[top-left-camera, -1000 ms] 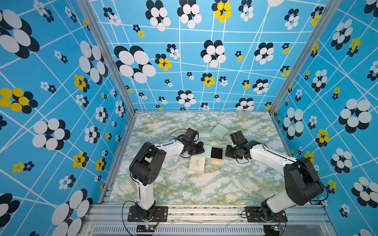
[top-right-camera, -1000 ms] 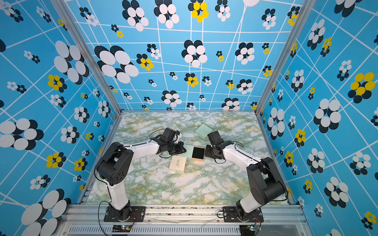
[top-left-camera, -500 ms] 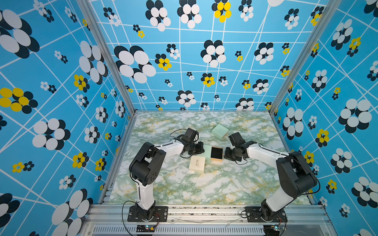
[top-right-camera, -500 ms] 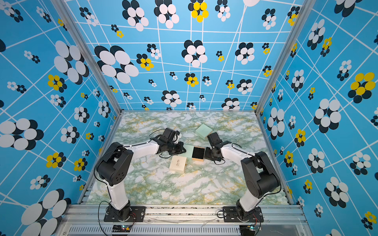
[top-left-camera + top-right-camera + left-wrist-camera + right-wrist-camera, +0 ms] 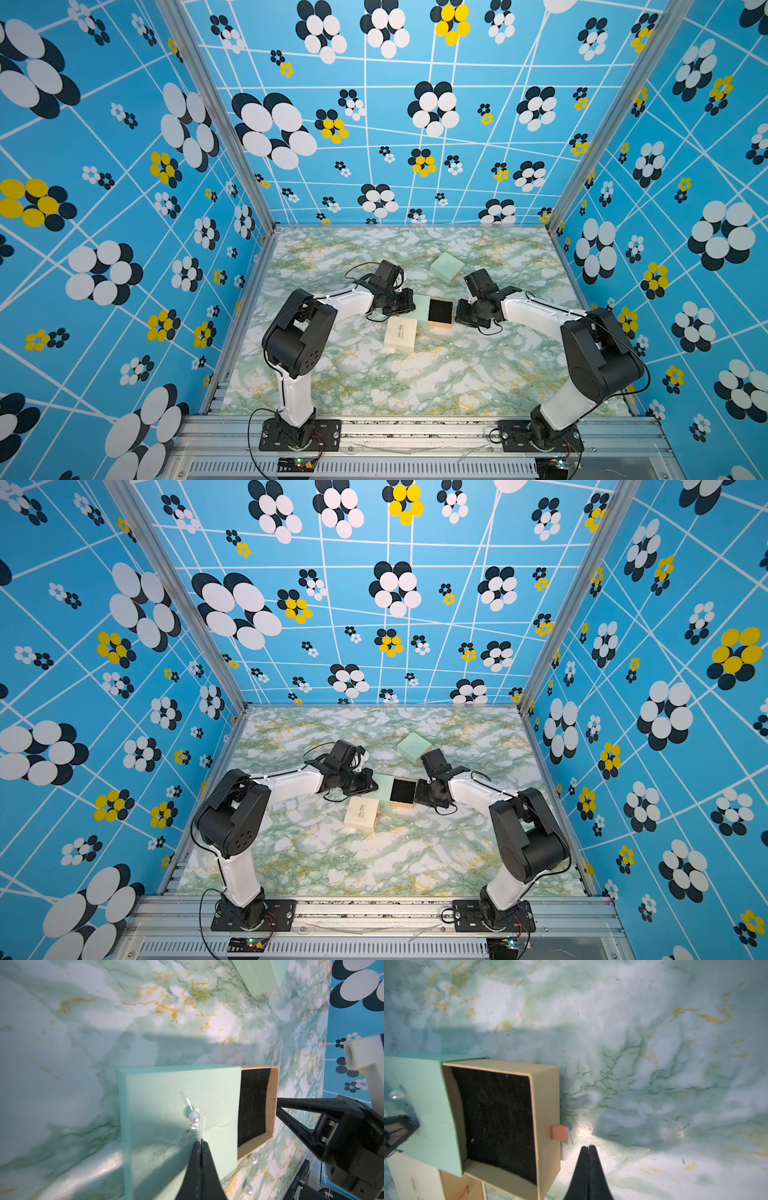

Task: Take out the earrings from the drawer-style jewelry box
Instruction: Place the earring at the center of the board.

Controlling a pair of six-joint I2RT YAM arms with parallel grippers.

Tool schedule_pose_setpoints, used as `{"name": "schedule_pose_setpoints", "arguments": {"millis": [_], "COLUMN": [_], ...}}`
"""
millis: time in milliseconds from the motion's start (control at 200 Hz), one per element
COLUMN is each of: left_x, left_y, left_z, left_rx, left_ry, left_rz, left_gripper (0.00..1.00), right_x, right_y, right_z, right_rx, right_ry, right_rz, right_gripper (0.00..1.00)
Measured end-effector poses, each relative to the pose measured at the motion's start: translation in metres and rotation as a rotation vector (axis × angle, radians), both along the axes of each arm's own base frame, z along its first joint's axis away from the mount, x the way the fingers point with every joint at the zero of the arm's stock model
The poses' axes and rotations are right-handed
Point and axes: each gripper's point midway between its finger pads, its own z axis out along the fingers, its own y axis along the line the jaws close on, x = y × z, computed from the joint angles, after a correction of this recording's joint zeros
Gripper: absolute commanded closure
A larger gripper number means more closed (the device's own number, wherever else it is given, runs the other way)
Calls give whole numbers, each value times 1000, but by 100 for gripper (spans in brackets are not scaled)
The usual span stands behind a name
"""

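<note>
Resting with its jaws shut tip to tip on the mint sleeve [image 5: 166, 1088], the left pincer [image 5: 201, 1144] sits just beside a pearl earring [image 5: 194, 1116] that lies on top of that sleeve, its thin post pointing away. A few clear glinting bits lie between tip and pearl, and I cannot tell whether the tips nip one of them. The right pincer [image 5: 588, 1147] is also closed, nothing visible between its tips, just beside the orange tab [image 5: 559, 1134] of the drawer [image 5: 274, 1084], which stands pulled out and shows only black lining. Two more pearls [image 5: 253, 1159] lie on the table [image 5: 83, 1043] beside the drawer. I judge the step to be clearing the last earring off the box. Doing it well means opening only a little and straddling the post rather than the round pearl, which would likely squirt out. Then close gently and lift straight up while the right pincer steadies the drawer.
</note>
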Motion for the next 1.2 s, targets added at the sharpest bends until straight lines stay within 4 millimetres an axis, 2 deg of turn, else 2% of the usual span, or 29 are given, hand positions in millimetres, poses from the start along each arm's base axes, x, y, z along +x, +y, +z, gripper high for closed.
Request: {"name": "schedule_pose_setpoints", "arguments": {"millis": [600, 1015, 1199], "left_x": [0, -1, -2], "left_y": [0, 3, 4], "left_z": [0, 2, 16], "left_rx": [0, -16, -26], "left_ry": [0, 17, 6], "left_rz": [0, 13, 12], "left_gripper": [100, 100, 100], "right_x": [0, 14, 16], "right_y": [1, 13, 17], "right_z": [1, 32, 37], "right_rx": [5, 68, 90], "right_ry": [-4, -87, -91], "right_rz": [2, 26, 34], "right_gripper": [98, 91, 90]}}
